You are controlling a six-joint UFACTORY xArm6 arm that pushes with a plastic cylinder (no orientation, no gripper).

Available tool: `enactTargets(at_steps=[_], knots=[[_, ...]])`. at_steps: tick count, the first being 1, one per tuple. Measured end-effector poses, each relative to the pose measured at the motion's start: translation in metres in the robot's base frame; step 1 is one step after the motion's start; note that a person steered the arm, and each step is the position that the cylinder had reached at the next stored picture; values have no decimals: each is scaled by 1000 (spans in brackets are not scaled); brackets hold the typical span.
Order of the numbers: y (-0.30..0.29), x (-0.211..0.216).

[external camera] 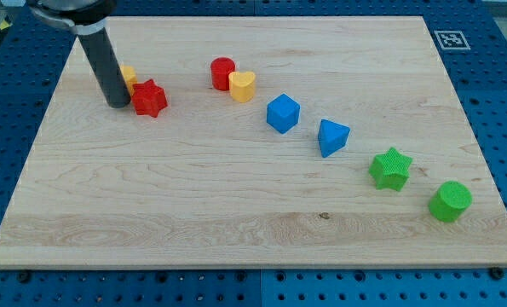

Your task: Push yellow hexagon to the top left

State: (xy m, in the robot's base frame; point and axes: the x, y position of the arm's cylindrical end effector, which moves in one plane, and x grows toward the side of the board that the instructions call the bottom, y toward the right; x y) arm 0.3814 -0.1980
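Observation:
The yellow hexagon [129,78] lies near the board's top left, mostly hidden behind my rod. My tip [118,104] rests on the board just left of and below it, touching or nearly touching it. A red star [149,98] sits right against the hexagon's lower right side, just right of my tip.
A red cylinder [222,73] and a yellow heart [242,86] touch near the top middle. A blue hexagon-like block [282,113], a blue triangle-like block [331,137], a green star [391,168] and a green cylinder [450,201] run diagonally toward the bottom right. The wooden board [193,213] lies on a blue pegboard.

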Motion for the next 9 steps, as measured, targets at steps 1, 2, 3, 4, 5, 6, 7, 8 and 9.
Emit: enactTargets(at_steps=[1,2,3,4,5,6,7,8,9], knots=[[0,-23],[0,-48],[0,-74],[0,-89],[0,-90],[0,-102],[0,-106],[-1,-107],[-1,-107]])
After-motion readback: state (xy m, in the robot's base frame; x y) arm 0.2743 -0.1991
